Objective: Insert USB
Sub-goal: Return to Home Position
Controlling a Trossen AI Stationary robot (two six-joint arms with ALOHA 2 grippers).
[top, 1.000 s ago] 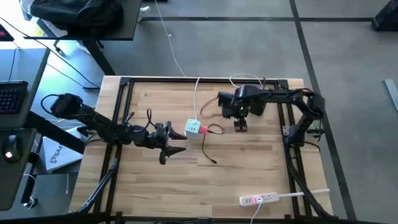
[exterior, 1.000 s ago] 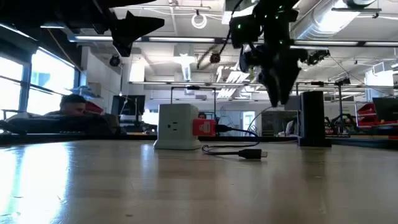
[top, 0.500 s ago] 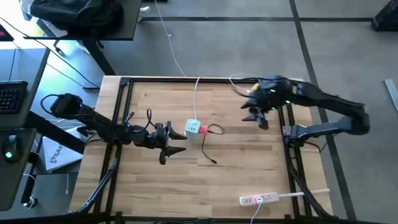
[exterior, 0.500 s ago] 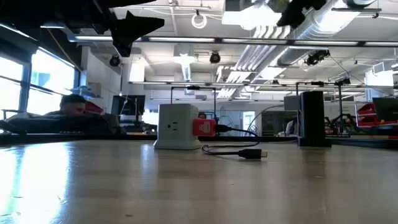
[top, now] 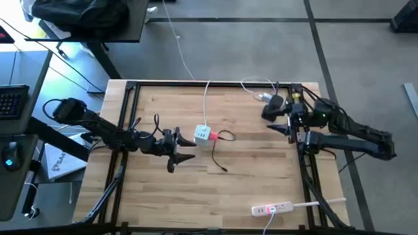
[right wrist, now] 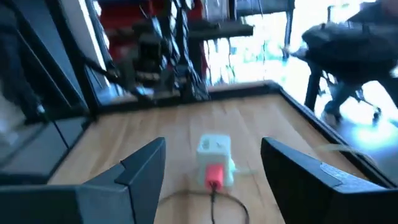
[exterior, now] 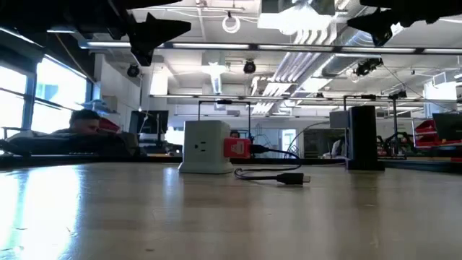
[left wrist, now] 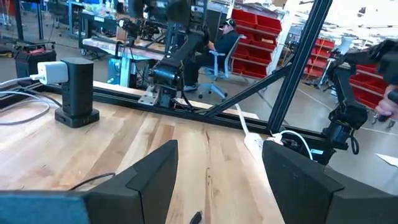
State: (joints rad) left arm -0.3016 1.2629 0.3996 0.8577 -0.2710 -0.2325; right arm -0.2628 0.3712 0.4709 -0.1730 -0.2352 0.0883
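The white charger cube [top: 203, 132] stands mid-table on its base. The small red USB plug [top: 213, 136] sits against the cube's right side [exterior: 237, 148], and its thin black cable [exterior: 278, 175] trails slack over the wood. My left gripper [top: 191, 149] hovers open just left of the cube, high above the table [exterior: 155, 32]. My right gripper [top: 271, 121] hangs open near the far right, raised [exterior: 375, 25]. Its wrist view looks at the cube [right wrist: 214, 148] and plug [right wrist: 213, 173] between the fingers, well off.
A white power strip [top: 271, 209] lies near the front right edge. A black block with a white plug [left wrist: 74, 90] stands at the far right [exterior: 361, 137]. White cable [top: 206, 104] runs from the cube to the far edge. Dark frame rails [top: 130, 117] border the tabletop.
My right gripper has risen from beside the cube and drawn back toward the table's right edge, tipping from pointing down to nearly level. The cube, the USB plug and its cable have stayed where they were.
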